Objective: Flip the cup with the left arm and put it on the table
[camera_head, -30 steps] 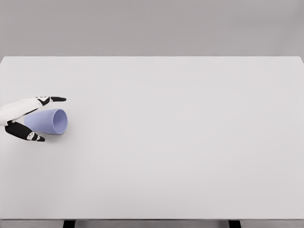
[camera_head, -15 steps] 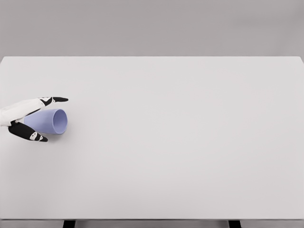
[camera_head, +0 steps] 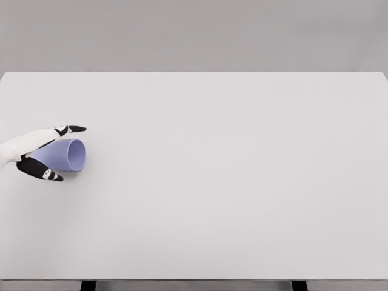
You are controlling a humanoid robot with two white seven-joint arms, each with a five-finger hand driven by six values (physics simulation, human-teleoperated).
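The white left hand with black fingertips [camera_head: 37,151] was wrapped around a pale blue plastic cup [camera_head: 63,155], one finger above it, another below. The cup lay sideways, mouth pointing away from the palm, over the white table [camera_head: 230,182].

Open worktop [camera_head: 230,182] is stretching right of the cup [camera_head: 63,155]; only the left robot hand [camera_head: 37,153] is crowding it.

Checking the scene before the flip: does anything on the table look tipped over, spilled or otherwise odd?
Only the cup: it lies on its side near the table's left edge, open mouth facing right, not upright. The left hand has its fingers around it, above and below. Nothing looks spilled or damaged.
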